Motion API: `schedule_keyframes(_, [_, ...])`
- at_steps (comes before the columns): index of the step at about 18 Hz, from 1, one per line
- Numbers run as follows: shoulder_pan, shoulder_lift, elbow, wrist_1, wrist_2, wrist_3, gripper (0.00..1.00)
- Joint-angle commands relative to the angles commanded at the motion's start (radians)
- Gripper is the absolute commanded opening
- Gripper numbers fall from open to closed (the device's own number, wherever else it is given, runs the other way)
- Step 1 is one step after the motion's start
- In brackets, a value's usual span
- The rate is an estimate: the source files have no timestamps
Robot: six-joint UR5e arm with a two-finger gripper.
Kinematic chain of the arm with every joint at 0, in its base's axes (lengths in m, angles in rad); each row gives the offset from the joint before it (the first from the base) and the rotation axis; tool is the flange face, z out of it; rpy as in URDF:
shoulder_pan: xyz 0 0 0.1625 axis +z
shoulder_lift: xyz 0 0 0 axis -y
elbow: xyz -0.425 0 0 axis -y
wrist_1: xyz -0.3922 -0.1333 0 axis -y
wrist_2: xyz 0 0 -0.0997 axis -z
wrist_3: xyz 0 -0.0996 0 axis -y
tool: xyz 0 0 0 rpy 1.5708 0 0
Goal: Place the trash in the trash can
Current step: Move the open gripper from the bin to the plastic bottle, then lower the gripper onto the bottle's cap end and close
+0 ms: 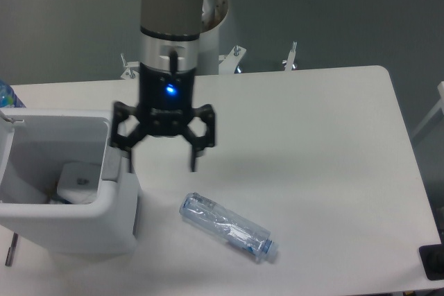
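With the wrapper [78,180] lying low inside the trash can [69,223] at the table's [312,143] left edge, the crushed clear bottle [227,227] is outside it, flat on the table near the front edge, right of the can. Gripper [163,164] points down at a slant, fingers spread wide, holding nothing, touching nothing, hovering just right of the can's rim and above-left of the bottle. Arm hangs down, blue light on at the wrist.

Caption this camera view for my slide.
Open pincer above table, between trash can and crushed bottle.
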State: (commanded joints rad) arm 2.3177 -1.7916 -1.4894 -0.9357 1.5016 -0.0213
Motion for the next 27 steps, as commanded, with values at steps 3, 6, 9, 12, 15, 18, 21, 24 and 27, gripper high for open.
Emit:
schedule_keyframes(3, [0.038, -0.051, -0.005, 0.003, -0.007, -0.031, 1.00])
schedule_keyframes(6, [0.049, -0.127, 0.017, 0.009, -0.009, -0.074, 1.00])
schedule_keyframes(9, [0.092, -0.222, 0.067, 0.008, -0.004, -0.158, 1.00])
schedule_keyframes(12, [0.121, -0.273, 0.067, 0.008, 0.014, -0.164, 1.00])
schedule_keyframes(15, [0.146, -0.313, 0.074, 0.009, 0.011, -0.169, 1.00])
schedule_keyframes(18, [0.147, -0.380, 0.118, 0.008, 0.025, -0.201, 1.00])
schedule_keyframes(21, [0.147, -0.408, 0.138, 0.008, 0.025, -0.230, 1.00])
schedule_keyframes(24, [0.149, -0.428, 0.141, 0.008, 0.020, -0.253, 1.00])
schedule_keyframes(27, [0.149, -0.462, 0.152, 0.008, 0.025, -0.282, 1.00])
